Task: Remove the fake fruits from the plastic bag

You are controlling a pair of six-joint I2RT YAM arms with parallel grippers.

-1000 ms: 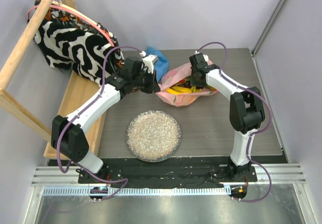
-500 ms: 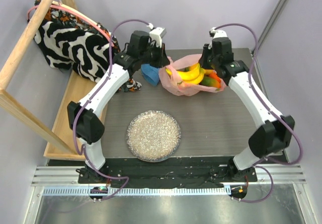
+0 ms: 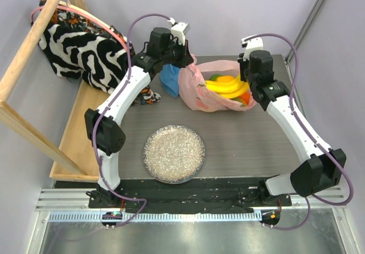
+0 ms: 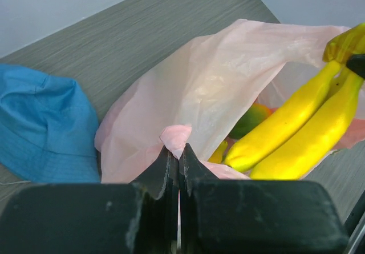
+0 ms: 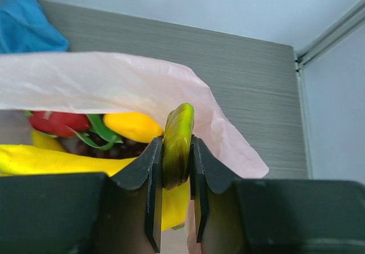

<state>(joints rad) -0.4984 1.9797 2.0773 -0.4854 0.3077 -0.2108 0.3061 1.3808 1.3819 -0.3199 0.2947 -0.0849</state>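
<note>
Pulled back: stiff, slippery banana bunch [image 5: 177,125] clamped by stem in right gripper [image 5: 177,146]; left gripper [image 4: 178,154] pinching limp plastic bag [image 4: 199,88]

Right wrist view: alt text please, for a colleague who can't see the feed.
The right gripper is shut on the greenish stem of the yellow banana bunch at the mouth of the pink plastic bag. Inside the bag show a red dragon fruit and dark grapes; a blue cloth lies on the grey table beyond.
</note>
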